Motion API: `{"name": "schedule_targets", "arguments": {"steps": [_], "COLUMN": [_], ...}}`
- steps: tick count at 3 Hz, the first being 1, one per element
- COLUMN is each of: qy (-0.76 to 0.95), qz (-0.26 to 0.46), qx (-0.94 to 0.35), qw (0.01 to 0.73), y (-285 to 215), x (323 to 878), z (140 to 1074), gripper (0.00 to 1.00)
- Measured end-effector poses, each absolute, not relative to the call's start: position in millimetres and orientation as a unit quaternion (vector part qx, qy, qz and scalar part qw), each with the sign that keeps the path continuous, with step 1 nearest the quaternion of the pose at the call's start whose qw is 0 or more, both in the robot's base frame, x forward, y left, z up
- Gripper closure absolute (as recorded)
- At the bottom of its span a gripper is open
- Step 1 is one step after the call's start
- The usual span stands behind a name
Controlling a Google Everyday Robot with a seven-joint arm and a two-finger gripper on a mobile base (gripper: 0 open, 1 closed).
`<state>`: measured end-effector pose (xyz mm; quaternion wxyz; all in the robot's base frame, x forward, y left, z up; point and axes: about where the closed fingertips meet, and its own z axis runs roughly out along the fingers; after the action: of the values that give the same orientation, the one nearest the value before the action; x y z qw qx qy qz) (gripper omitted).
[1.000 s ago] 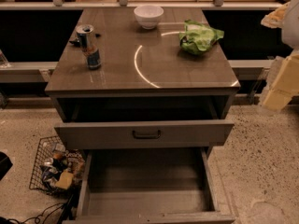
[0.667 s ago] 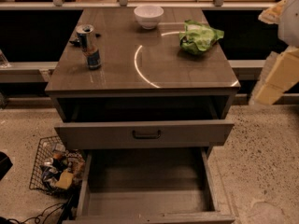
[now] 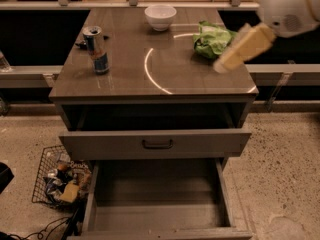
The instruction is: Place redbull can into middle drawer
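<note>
- Camera view: redbull can (image 3: 96,49) stands upright on the tabletop (image 3: 125,81), on the left side near the left edge, with its silver top and pull tab facing up.
- The gripper (image 3: 223,64) is the tan end of the arm (image 3: 287,6), which slants down from the upper right. It sits over the right part of the tabletop, just beside the lower right of the green crumpled bag (image 3: 211,38).
- The can is well apart from the gripper, across the tabletop to the left. It touches only the tabletop.
- The gripper is open.
- The middle drawer (image 3: 157,211) is pulled far out at the bottom, with bare grey floor and side walls showing. Its front edge is cut off by the lower frame edge.
- Above it, the drawer front with dark bar handle (image 3: 157,144) is out a little way. The space behind it is dark and the contents are not readable.
- A white bowl (image 3: 160,16) sits at the back centre of the tabletop, apart from both the can and the bag.
- A small dark item (image 3: 80,45) lies just behind and left of the can; it is too small to identify.
- A wire basket (image 3: 60,179) stands on the floor left of the drawers, full of mixed clutter I cannot identify.
- The arm's white body is cut off at the top right corner.
</note>
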<state>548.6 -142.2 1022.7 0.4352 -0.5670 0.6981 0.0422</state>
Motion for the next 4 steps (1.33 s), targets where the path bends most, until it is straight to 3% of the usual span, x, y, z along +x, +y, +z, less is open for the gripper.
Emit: {"name": "schedule_targets", "arguments": {"steps": [2, 3, 4], "qy": [0.603, 0.603, 0.601], "qz": [0.150, 0.150, 0.203], "qx": [-0.511, -0.511, -0.515], "qw": [0.594, 0.594, 0.577], "y": [-74, -74, -29], "x": [624, 624, 634], "z": [1065, 1065, 1027], "gripper": [0.00, 0.00, 0.00]}}
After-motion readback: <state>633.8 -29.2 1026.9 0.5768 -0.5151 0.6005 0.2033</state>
